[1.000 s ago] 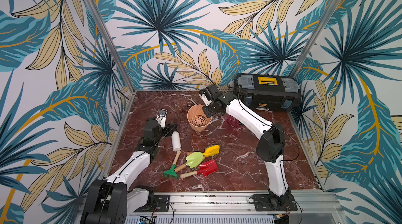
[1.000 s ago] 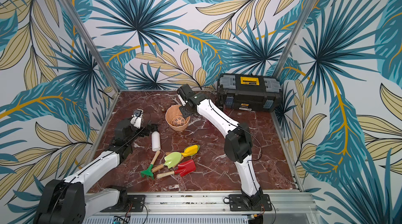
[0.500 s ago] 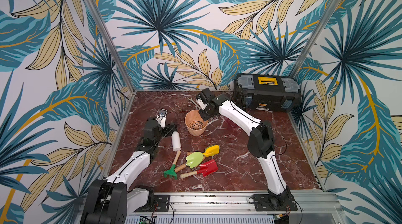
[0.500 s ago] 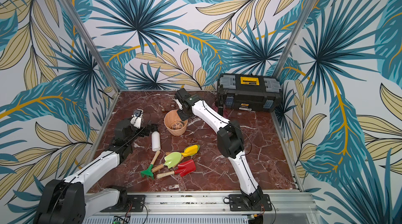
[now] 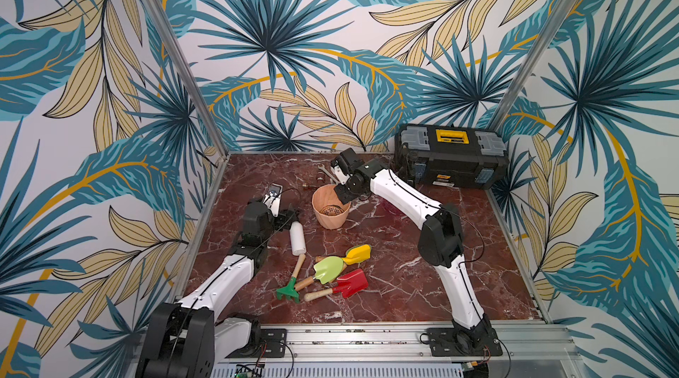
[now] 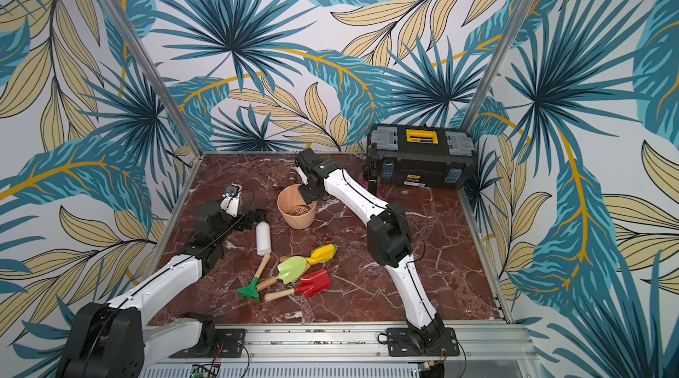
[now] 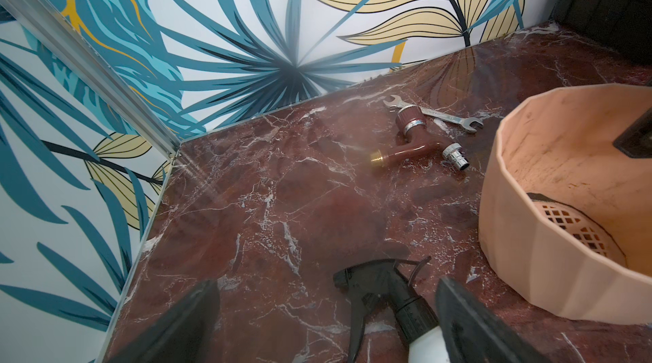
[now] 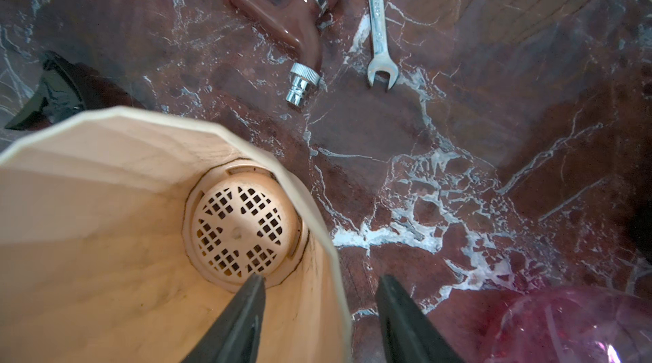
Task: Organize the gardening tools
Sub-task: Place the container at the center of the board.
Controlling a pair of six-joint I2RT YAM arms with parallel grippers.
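The gardening tools lie together at the front middle of the marble floor: a yellow scoop (image 5: 358, 252), a lime-green trowel (image 5: 328, 269), a red square shovel (image 5: 351, 282) and a dark green rake (image 5: 288, 290), all with wooden handles. Neither gripper is near them. My right gripper (image 8: 326, 282) is open astride the right rim of a peach flower pot (image 5: 332, 220), one finger (image 8: 247, 312) inside and the other outside the wall. My left gripper (image 7: 328, 283) is open wide near the black trigger head of a white spray bottle (image 7: 423, 343), which lies on its side.
A black toolbox (image 5: 452, 159) stands at the back right. A silver wrench (image 7: 434, 116) and a brown tap fitting (image 7: 411, 147) lie behind the pot. A pink glass object (image 8: 564, 326) sits right of the pot. Metal frame rails edge the floor.
The right gripper has let go of the pot's rim and opened. Before that the pot shifted a little toward the front. The left arm has not moved.
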